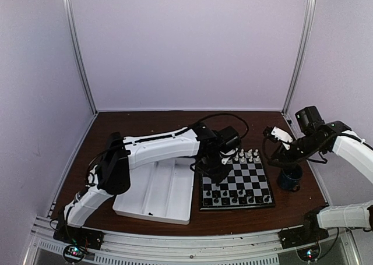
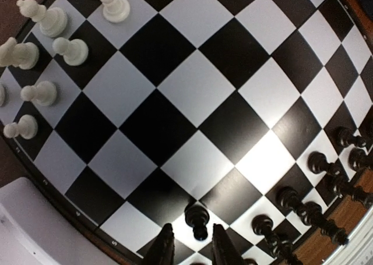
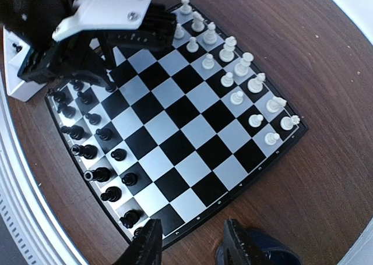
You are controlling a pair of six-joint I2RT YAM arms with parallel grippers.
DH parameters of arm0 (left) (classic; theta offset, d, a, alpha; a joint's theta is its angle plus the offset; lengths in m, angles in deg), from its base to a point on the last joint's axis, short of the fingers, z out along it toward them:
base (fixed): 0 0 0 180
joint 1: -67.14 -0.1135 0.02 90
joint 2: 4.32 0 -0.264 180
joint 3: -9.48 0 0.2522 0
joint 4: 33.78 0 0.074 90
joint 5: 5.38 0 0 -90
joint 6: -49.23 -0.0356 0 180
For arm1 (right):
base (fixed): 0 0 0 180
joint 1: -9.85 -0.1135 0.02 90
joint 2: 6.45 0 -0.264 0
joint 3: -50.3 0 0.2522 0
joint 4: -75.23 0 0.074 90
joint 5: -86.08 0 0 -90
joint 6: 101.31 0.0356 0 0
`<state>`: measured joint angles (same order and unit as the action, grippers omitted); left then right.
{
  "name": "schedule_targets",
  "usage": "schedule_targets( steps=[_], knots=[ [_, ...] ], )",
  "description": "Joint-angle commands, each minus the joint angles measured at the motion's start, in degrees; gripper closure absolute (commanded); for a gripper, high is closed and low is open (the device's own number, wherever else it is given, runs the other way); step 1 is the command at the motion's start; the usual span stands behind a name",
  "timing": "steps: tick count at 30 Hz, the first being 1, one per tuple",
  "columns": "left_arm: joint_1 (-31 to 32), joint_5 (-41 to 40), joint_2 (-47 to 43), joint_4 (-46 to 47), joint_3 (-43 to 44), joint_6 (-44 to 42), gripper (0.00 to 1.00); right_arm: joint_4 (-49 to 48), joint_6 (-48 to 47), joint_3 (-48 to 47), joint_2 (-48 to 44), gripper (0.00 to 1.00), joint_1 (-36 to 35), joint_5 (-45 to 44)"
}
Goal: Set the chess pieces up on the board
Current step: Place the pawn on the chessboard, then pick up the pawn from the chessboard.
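The top external camera sits high behind the arm bases, facing 12 o'clock and down over the whole tabletop [image 1: 145, 125], with the chessboard [image 1: 245, 180] small at 4 o'clock. The left wrist camera hangs close above most of the board. The right wrist camera looks down from farther off, framing the entire chessboard. All three views share it.

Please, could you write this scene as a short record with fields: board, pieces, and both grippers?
board: small square black-and-pale checked chessboard, on brown table, right of white divided tray
white side: tiny white chessmen along far edge
black side: tiny black chessmen along near edge
left gripper: fingers slightly apart, one standing black pawn at their tips
right gripper: open, empty, by board's right edge
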<state>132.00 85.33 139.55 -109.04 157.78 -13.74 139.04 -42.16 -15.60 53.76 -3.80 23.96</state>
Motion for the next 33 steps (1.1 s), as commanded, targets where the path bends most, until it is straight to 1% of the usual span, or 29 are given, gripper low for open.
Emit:
schedule_targets(
  steps=[1,3,5,9,11,14,18,22,26,33],
  knots=[
    [-0.4,-4.7,-10.9,0.7,-2.4,-0.2,0.75,1.3,-2.5,-2.4,4.1,0.62,-5.2,1.8],
    [-1.0,-8.6,-16.7,2.3,-8.4,1.3,0.73,1.6,-2.6,-4.5,7.7,0.63,-7.5,3.0],
    [-2.3,-10.9,-23.2,4.7,-16.7,4.1,0.72,1.8,-2.9,-7.0,12.0,0.64,-10.1,3.4],
    [-5.5,-14.6,-36.6,11.9,-37.7,9.2,0.71,1.9,-3.1,-12.7,21.1,0.63,-16.0,2.5],
    [-7.1,-16.0,-43.1,14.0,-45.0,11.2,0.7,1.9,-3.2,-15.2,25.9,0.62,-18.6,2.2],
    [-8.5,-18.1,-49.6,14.7,-53.2,13.8,0.7,2.8,-3.5,-19.8,33.4,0.62,-22.1,1.8],
    [-8.9,-20.3,-55.9,15.0,-59.8,16.1,0.69,3.9,-3.6,-25.1,41.4,0.62,-26.0,-0.9],
    [-8.9,-20.2,-58.9,15.0,-63.1,17.9,0.69,5.6,-4.1,-29.4,47.0,0.63,-29.1,-5.1],
    [-8.9,-20.6,-61.0,15.0,-65.2,18.8,0.69,5.9,-4.0,-31.2,49.8,0.64,-31.0,-7.4],
    [-8.9,-21.0,-62.2,14.9,-66.3,18.8,0.69,5.9,-3.2,-32.3,52.0,0.72,-31.5,-9.2]
  ],
)
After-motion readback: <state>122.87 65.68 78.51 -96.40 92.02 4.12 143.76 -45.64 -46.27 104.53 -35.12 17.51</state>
